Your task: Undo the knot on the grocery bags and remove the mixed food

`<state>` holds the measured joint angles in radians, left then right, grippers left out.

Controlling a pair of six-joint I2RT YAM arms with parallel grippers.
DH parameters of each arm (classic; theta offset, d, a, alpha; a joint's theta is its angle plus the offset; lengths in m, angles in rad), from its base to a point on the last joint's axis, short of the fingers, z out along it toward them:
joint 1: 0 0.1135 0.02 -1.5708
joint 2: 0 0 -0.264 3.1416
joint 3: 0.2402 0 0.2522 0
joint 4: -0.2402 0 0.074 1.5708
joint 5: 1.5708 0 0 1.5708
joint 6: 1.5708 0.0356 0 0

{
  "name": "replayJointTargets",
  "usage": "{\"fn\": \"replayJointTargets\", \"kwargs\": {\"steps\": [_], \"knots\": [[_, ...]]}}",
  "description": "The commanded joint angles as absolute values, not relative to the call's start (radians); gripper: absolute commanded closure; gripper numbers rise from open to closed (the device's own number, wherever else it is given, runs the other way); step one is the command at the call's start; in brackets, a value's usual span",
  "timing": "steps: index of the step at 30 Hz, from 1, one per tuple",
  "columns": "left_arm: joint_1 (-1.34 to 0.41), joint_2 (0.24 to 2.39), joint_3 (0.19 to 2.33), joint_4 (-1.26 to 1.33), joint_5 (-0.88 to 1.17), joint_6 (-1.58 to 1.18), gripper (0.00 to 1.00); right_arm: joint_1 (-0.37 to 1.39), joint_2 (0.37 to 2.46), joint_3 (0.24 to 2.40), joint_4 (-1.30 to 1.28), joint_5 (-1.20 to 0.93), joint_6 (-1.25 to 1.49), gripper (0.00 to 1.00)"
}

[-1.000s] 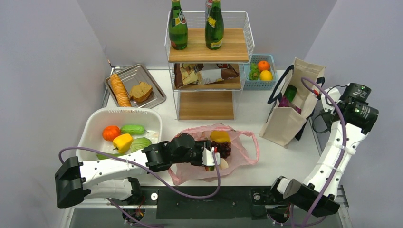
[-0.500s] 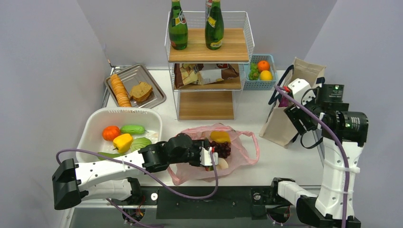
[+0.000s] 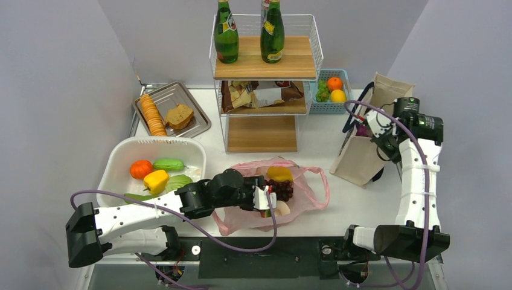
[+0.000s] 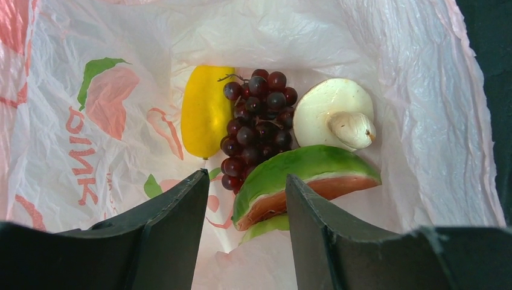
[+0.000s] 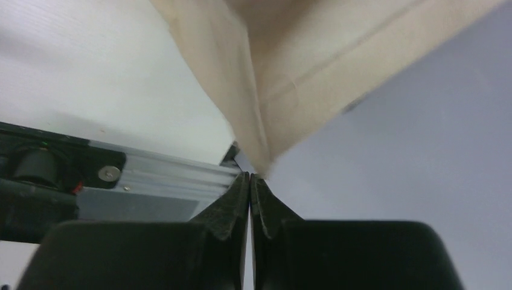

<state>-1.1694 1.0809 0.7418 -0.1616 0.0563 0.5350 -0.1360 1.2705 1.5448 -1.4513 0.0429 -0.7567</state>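
The pink grocery bag [image 3: 311, 192] lies open on the worktop [image 3: 320, 142], at 6 o'clock from the wire rack [image 3: 247, 136]. The left pincer [image 4: 246, 179] hangs half-open and empty above the watermelon slice [image 4: 314, 170], with grapes [image 4: 256, 115] at 3 o'clock. It should drop straight, straddle the rind and avoid the plastic. The right pincer [image 5: 249, 179] is closed, empty, beside the canvas tote [image 5: 290, 72].

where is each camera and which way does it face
Top external: above and behind the robot, facing down on the table; left arm, right arm show.
Left wrist: on the left gripper, facing into the pink bag at grapes; open fingers show.
Right wrist: on the right gripper, facing the canvas tote; shut fingers show.
Top and left wrist share bag and grapes.
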Motion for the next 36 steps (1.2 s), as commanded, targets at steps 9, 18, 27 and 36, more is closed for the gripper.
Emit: {"fn": "replayJointTargets", "kwargs": {"steps": [9, 18, 27, 36], "knots": [[-1.148, 1.081, 0.776, -0.129, 0.081, 0.540, 0.52, -0.426, 1.302, 1.782, -1.528, 0.021, -0.994, 1.00], [-1.143, 1.083, 0.786, -0.145, 0.096, 0.537, 0.52, -0.172, 1.246, 1.736, -1.483, -0.124, -0.852, 0.14], [-1.143, 1.089, 0.793, -0.149, 0.088, 0.530, 0.52, -0.102, 1.351, 1.622, -1.346, -0.101, -0.812, 0.16], [-1.143, 1.088, 0.791, -0.153, 0.067, 0.531, 0.52, -0.254, 1.376, 1.568, -1.404, -0.081, -1.018, 1.00]]}}
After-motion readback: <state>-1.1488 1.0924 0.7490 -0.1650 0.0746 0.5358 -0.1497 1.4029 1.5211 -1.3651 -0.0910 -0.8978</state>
